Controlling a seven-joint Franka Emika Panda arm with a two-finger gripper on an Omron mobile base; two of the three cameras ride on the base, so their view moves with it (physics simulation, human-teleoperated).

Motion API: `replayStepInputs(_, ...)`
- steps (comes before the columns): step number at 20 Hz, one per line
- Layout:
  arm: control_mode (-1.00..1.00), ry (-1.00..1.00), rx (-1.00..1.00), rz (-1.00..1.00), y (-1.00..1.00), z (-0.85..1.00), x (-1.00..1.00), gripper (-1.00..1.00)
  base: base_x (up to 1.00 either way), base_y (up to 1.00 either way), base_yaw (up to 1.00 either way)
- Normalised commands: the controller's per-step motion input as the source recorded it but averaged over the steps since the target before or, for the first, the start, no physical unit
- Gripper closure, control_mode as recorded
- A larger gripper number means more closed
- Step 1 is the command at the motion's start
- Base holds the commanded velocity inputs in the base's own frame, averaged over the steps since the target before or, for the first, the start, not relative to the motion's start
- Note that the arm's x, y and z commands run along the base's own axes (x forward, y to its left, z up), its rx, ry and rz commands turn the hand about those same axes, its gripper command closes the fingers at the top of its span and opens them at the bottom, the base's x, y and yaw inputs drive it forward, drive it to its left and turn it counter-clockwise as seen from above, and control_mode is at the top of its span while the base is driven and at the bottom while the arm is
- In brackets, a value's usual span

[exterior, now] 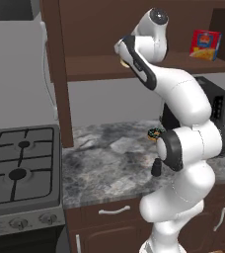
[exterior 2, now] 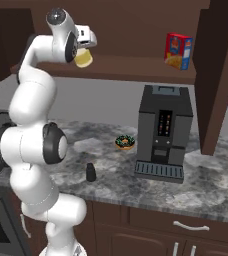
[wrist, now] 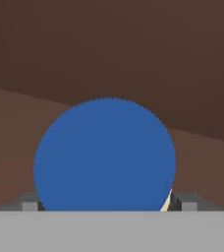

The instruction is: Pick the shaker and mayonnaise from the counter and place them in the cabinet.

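With the mayonnaise [exterior 2: 84, 58] on the cabinet [exterior 2: 136, 70] shelf between the released pincer's [wrist: 106, 203] jaws, withdraw straight off it, then fetch the shaker [exterior 2: 90, 172] from the bench [exterior 2: 206, 190].

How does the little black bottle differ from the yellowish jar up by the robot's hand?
The shaker is black, slim and small; the mayonnaise jar is pale yellow, wider, with a blue lid. The shaker stands on the counter; the jar is up at the cabinet shelf, at the gripper. The shaker is upright; the jar is tilted.
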Motion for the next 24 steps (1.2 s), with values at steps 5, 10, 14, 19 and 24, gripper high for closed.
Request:
replayStepInputs(5,-1.0,0.0,-0.05,0.0,0.0,-0.35,0.32,-1.0,0.0,0.0,0.0)
replayStepInputs(10,-1.0,0.0,-0.05,0.0,0.0,-0.59,0.12,-1.0,0.0,0.0,0.0)
replayStepInputs(14,-1.0,0.0,-0.08,0.0,0.0,-0.78,0.09,-1.0,0.0,0.0,0.0)
replayStepInputs(19,-1.0,0.0,-0.1,-0.01,0.0,-0.99,0.0,-1.0,0.0,0.0,0.0)
replayStepInputs(24,-1.0,0.0,-0.07,-0.02,0.0,-1.0,0.03,-1.0,0.0,0.0,0.0)
